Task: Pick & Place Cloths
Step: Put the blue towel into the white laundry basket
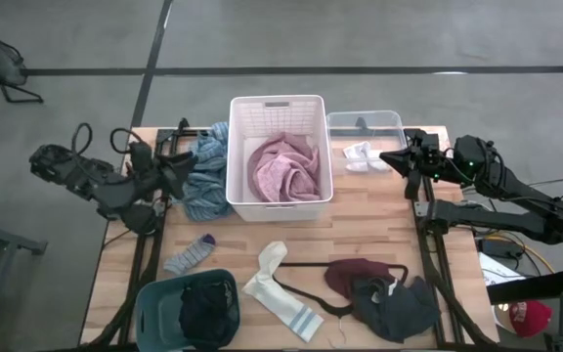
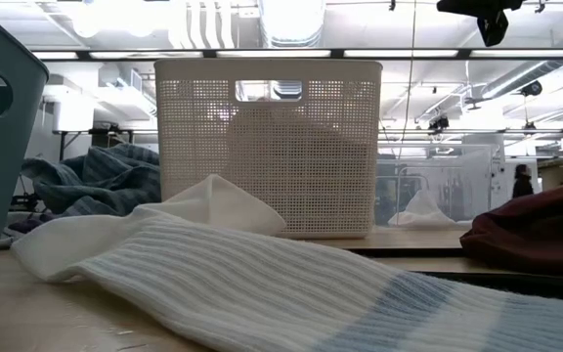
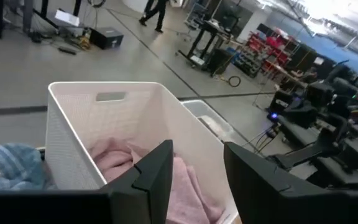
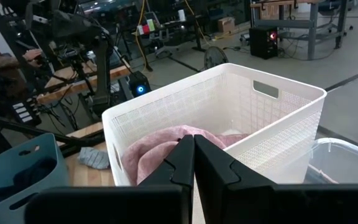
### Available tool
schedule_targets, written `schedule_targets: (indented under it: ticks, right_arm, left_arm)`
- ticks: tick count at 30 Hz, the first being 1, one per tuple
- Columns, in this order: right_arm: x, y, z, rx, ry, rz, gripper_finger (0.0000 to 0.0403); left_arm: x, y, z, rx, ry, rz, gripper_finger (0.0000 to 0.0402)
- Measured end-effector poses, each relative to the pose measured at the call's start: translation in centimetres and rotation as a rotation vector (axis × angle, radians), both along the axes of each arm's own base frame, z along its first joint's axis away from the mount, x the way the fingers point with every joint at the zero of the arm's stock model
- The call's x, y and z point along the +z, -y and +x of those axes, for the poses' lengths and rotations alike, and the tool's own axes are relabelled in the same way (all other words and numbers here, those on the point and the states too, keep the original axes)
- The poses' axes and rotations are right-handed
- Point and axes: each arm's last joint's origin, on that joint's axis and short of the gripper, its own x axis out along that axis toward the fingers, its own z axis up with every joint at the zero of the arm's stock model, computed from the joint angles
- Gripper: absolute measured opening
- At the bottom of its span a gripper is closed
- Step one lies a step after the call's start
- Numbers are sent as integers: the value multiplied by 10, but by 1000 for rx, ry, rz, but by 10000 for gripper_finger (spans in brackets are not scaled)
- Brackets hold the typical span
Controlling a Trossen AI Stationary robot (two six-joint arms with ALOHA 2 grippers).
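The table (image 1: 379, 210) carries most of the work yet to do, and only a small part of it looks finished. The white basket (image 1: 280, 156) stands at the far middle of the table with one pink cloth (image 1: 283, 168) lying inside it, so that piece seems placed. The blue-grey cloth (image 1: 203, 168) lies bunched against the basket's left wall, outside it. The teal bin (image 1: 154, 305) at the near left corner holds a black cloth (image 1: 209, 311). A heap of dark grey cloth (image 1: 397, 307) and a maroon cloth (image 1: 356, 276) lies at the near right, with a thin black hanger (image 1: 306, 293) beside it. The clear tub (image 1: 365, 135) to the right of the basket has a small white sock (image 1: 362, 154) in it. A long white sock with pale blue bands (image 1: 280, 289) lies at the near middle, and a small grey sock (image 1: 191, 256) rests left of it. The left gripper (image 1: 176, 174) hangs just beside the blue-grey cloth, jaws apart and holding nothing. The right gripper (image 1: 391, 156) sits by the clear tub with jaws together and empty. By my reckoning, most of the garments are still waiting.
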Motion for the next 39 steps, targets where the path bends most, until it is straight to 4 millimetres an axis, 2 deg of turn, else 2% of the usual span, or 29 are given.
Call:
schedule_targets:
  ticks: [3, 9, 15, 19, 24, 28, 32, 37, 39]
  right_arm:
    - [0, 0, 0, 0, 0, 0, 9]
    - [0, 0, 0, -1, 0, 0, 9]
    - [5, 1, 3, -3, 55, -3, 9]
    - [7, 2, 5, -2, 70, -10, 9]
    - [26, 4, 10, -4, 296, 63, 9]
    - [40, 4, 14, 45, 490, 220, 9]
    - [41, 5, 18, 81, 516, 295, 9]
    - [38, 7, 23, 79, 497, 315, 9]
    - [37, 8, 26, 76, 488, 319, 9]
  left_arm:
    - [3, -1, -1, -14, 4, 16, 149]
    - [11, 1, 8, -23, -47, 155, 149]
    - [17, -1, 11, 13, 33, 110, 149]
    - [17, -1, 12, 11, 16, 132, 149]
    - [17, -1, 13, 6, -15, 167, 149]
    - [17, -1, 12, -3, -60, 215, 149]
    - [12, -8, 3, -14, -51, 147, 149]
    - [-4, -21, -18, 77, -51, -14, 149]
    - [-11, -24, -22, 84, -100, -39, 149]
